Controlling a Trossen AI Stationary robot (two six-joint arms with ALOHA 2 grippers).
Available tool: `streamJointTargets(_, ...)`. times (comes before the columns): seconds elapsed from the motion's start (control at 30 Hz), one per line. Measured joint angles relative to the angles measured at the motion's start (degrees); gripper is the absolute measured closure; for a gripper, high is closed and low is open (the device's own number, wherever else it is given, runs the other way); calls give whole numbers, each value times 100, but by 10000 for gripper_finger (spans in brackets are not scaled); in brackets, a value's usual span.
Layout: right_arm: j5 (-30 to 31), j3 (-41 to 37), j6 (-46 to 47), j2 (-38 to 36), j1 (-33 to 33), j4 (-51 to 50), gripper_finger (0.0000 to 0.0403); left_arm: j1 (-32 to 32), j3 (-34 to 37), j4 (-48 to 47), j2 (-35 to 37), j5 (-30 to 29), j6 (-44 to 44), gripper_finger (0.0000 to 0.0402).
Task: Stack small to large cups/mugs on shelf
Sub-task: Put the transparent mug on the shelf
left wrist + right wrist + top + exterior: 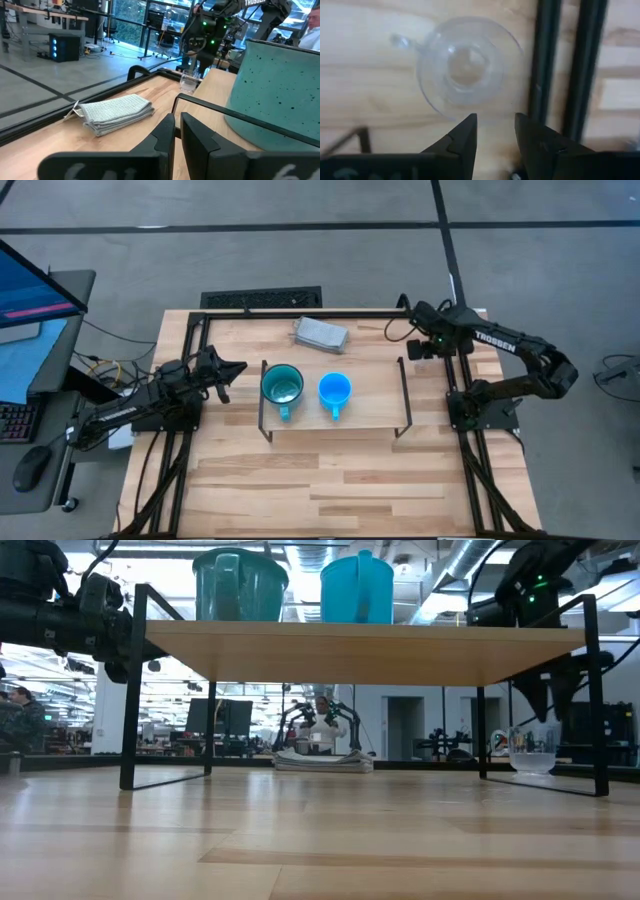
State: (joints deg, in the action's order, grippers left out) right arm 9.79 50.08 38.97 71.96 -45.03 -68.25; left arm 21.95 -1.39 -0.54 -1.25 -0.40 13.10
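Observation:
The teal mug (282, 387) and the smaller blue mug (334, 391) stand upright side by side on the light-wood shelf (372, 396), the teal one to the left. The clear cup (465, 70) stands on the tabletop past the shelf's far right corner, and it also shows in the low view (532, 756). My right gripper (495, 131) hangs open above it, pointing down, clear of it. My left gripper (238, 367) is shut and empty, level just left of the shelf, near the teal mug (280, 95).
A grey folded block (320, 333) lies on the table behind the shelf. The shelf's dark wire legs (547, 65) stand right beside the clear cup. A black frame rail (300, 311) runs along the table's far edge. A monitor and a keyboard stand off the table to the left.

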Motion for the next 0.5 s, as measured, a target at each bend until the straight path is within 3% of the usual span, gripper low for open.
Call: streamJointTargets(0.5, 232, -74, 339, -9, -513, 291, 249, -1, 0, 0, 0, 0, 3, 382)
